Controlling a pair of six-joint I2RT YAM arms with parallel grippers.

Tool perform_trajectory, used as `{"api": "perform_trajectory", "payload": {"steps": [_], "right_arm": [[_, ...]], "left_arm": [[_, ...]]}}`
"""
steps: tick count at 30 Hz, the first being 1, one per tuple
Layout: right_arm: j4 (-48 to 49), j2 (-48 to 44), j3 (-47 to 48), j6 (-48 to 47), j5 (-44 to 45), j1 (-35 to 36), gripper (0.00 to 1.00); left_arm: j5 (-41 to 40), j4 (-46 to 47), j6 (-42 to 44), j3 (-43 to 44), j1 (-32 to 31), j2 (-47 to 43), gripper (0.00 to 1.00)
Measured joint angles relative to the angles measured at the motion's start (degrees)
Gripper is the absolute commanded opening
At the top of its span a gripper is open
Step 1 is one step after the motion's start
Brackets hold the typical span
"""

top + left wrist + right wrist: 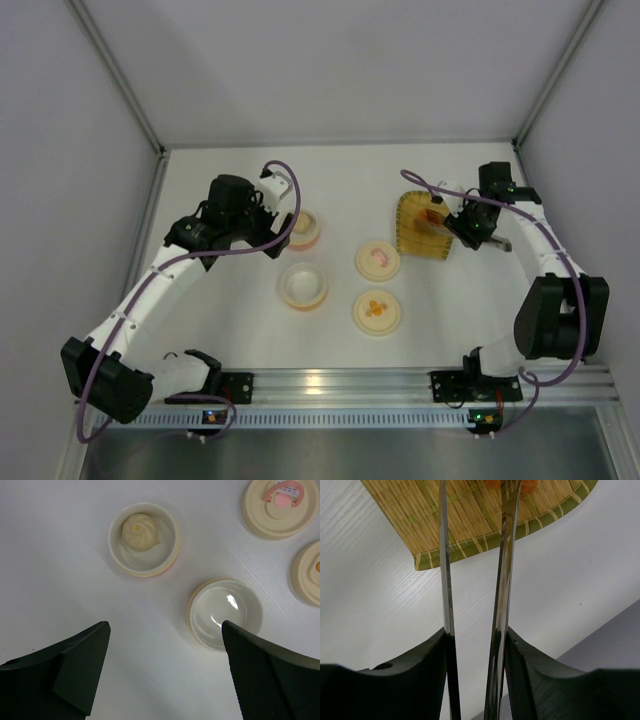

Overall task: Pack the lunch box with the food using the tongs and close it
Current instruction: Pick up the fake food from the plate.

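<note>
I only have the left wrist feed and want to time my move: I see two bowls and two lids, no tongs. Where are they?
Observer: The right gripper is clamped on the tongs, both metal arms between its fingers.
Operator: Over what?
Observer: They point over the yellow woven tray, right of the pink-marked lid.
Operator: Any food there?
Observer: Orange chunks lie on the tray at the tongs' far end; whether they are pinched I cannot tell.

No readable text, brand or number anywhere; pink-marked lid [377,260], orange-marked lid [377,311], shapes, not letters
</note>
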Motion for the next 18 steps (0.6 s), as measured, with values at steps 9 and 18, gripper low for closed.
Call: {"api": "perform_trajectory", "payload": {"steps": [9,18], "right_arm": [[0.2,0.57,-0.17,-0.42,-0.66,-0.04,0.43],[0.11,2.75,-0.09,-1.03,-1.4,-0.07,0.22]], "left_arm": [[-0.02,0.02,0.04,0.0,0.0,0.0,0.98],[-0.22,0.04,0.28,0.0,0.0,0.0,0.98]]}}
